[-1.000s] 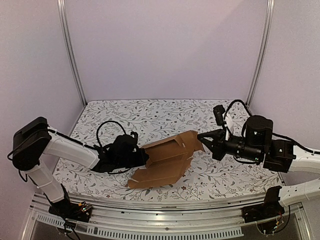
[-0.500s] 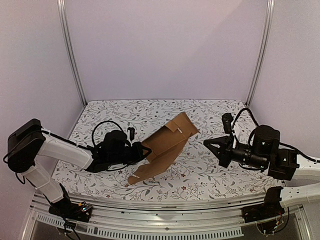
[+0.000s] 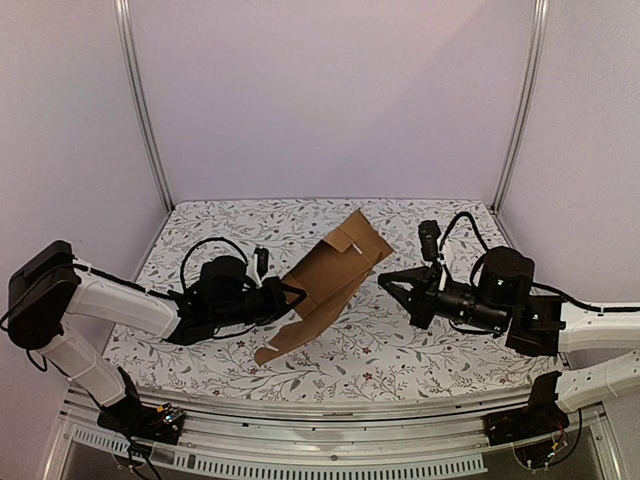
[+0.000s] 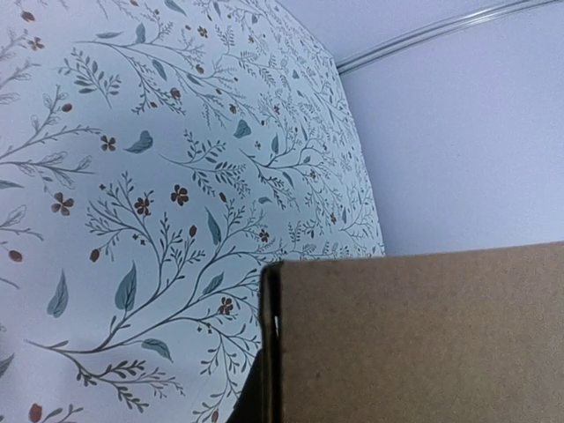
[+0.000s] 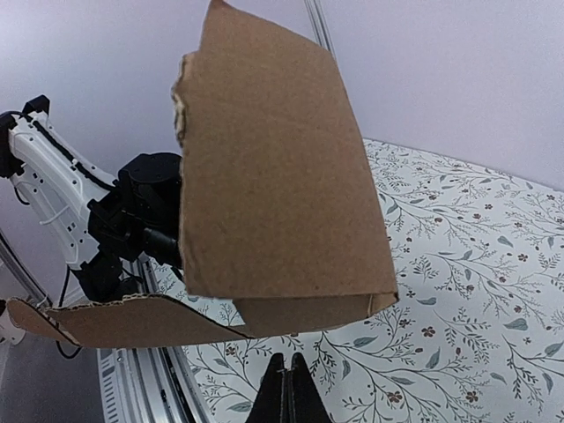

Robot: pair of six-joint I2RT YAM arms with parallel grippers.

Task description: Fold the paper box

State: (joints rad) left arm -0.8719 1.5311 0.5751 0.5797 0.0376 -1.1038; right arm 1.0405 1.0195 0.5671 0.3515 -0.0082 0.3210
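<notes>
Left gripper [image 3: 289, 298] is clenched on the near-left edge of the paper box [image 3: 332, 278], holding the brown sheet partly folded and tilted up off the floral-patterned table [image 3: 250, 225], which fills the floor of the scene between pale lilac walls. Two metal frame posts [image 3: 141, 110] rise at the far corners. The box sits mid-table, its upper flap leaning to the far right and its lowest flap trailing toward the near edge. In the left wrist view, cardboard [image 4: 414, 335] covers the lower right, hiding that gripper's own fingers. The right gripper [image 3: 386, 283] is pinched shut on nothing, pointing left at the box from just beside its right side, apart from it; in its wrist view the fingertips [image 5: 286, 392] meet below the raised panel [image 5: 273, 176], which blocks only the end of the left arm behind. A black cable [image 3: 205, 252] loops above the left wrist.
</notes>
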